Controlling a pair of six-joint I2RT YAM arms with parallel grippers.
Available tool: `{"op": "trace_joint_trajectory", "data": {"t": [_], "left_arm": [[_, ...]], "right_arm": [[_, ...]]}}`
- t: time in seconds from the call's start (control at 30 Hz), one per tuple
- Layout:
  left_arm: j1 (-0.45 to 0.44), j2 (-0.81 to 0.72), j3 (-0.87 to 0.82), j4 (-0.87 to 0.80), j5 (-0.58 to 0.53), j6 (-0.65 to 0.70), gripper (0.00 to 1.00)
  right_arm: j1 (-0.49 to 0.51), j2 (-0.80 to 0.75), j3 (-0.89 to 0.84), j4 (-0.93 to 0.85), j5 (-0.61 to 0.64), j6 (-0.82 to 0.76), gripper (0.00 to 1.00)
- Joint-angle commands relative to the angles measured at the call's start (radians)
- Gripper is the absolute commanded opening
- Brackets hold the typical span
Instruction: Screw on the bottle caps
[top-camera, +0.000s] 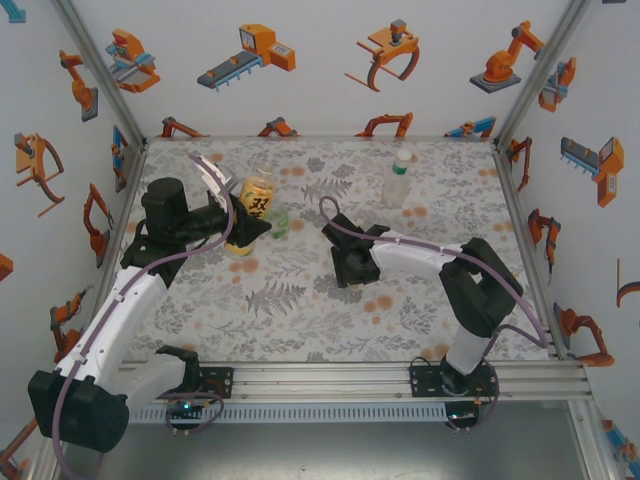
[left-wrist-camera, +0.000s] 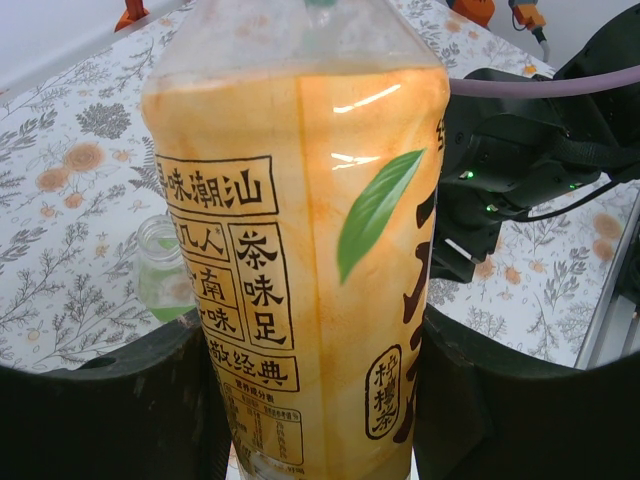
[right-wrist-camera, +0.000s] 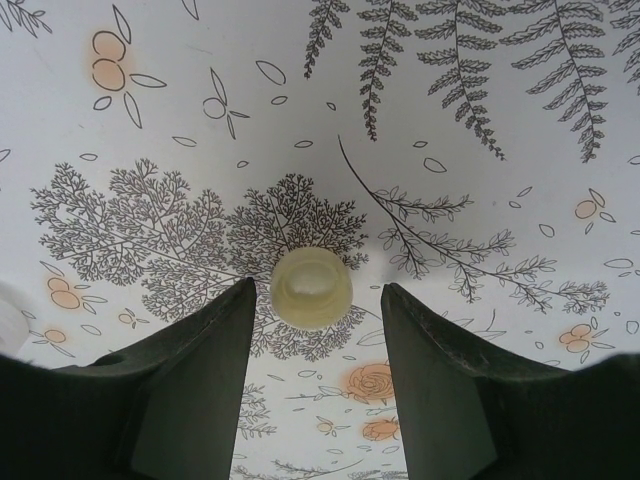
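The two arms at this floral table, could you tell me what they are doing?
The left gripper is shut on the yellow bottle. The right gripper, jaws open, is lined up on a pale bottle cap lying on the table. The short green bottle stands beside the yellow one.
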Motion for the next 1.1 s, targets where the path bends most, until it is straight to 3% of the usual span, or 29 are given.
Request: {"op": "trace_joint_trajectory", "data": {"t": [0.0,0.4,1.07], "left_arm": [[0.003,0.002,0.005,0.019,0.03,-0.015,0.0],[0.002,0.005,0.005,0.021,0.029,-0.016,0.0],[0.003,0.006,0.005,0.021,0.032,-0.018,0.0]], "right_arm": [[-0.005,0.013,-0.001,0.012,0.003,-0.001,0.52],[-0.005,-0.072,0.022,-0.003,-0.017,-0.006,0.52],[-0.006,-0.018,0.017,0.025,-0.069,0.001,0.52]]}}
